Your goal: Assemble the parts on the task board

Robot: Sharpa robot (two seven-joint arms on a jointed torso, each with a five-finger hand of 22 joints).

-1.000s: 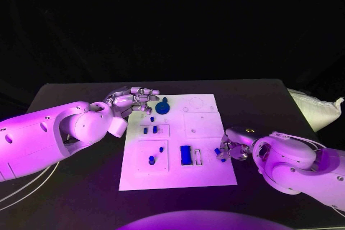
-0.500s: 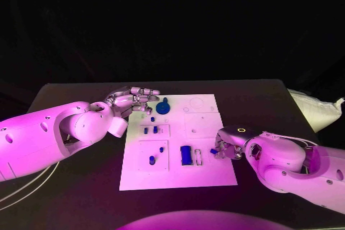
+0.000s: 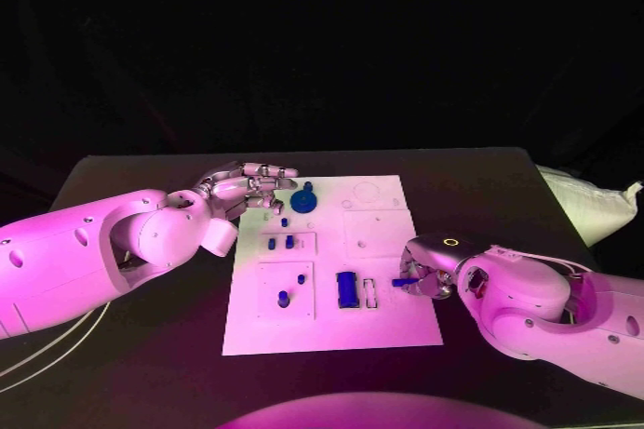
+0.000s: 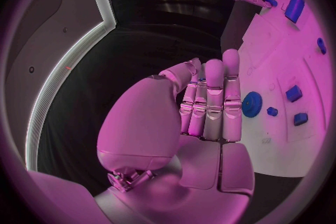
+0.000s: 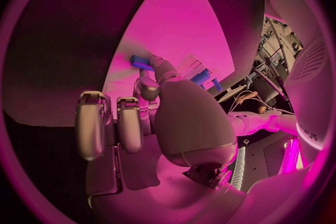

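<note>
The white task board lies mid-table. My right hand hangs over its right edge and pinches a small blue part between thumb and a finger; the same part sticks out past the fingertips of the right hand. Just left of it a blue block stands in the board. My left hand hovers at the board's far left corner beside the blue gear, holding nothing; the left hand keeps its fingers bent and side by side near the gear.
Several small blue parts sit in the board's left recesses, with two more nearer me. A pale bag lies off the black table's right edge. Cables hang at the left.
My right hand has barely moved, still holding the small blue part by the board's right edge. The left hand has stayed still.
</note>
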